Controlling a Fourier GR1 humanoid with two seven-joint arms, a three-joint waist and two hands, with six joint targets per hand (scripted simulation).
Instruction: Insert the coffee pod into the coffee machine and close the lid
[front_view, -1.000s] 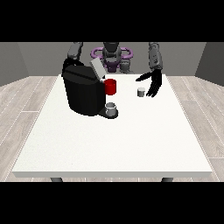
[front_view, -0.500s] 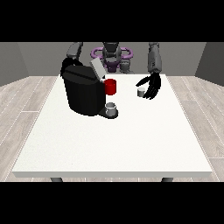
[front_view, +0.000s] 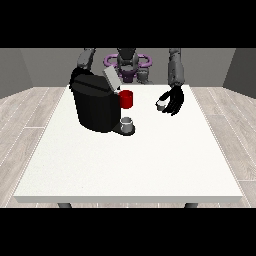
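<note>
Sitting on the rear left part of the white table: a black coffee machine, its grey lid tilting up and open, a red part jutting from its front and a small grey cup resting on its drip tray below. Hanging over the table at the view's right, well apart from the machine: a black hand, fingers curling down and round a small pale coffee pod, pinching it at its inner side; hard to tell whether the pod is touching the tabletop or being held just above it. Reaching down behind the machine at the view's left: the other arm, its hand hidden partly by the machine's body, so nothing to report of its fingers. Standing small at the far edge, partly covered by the raised lid: the robot's torso, ringed in purple.
</note>
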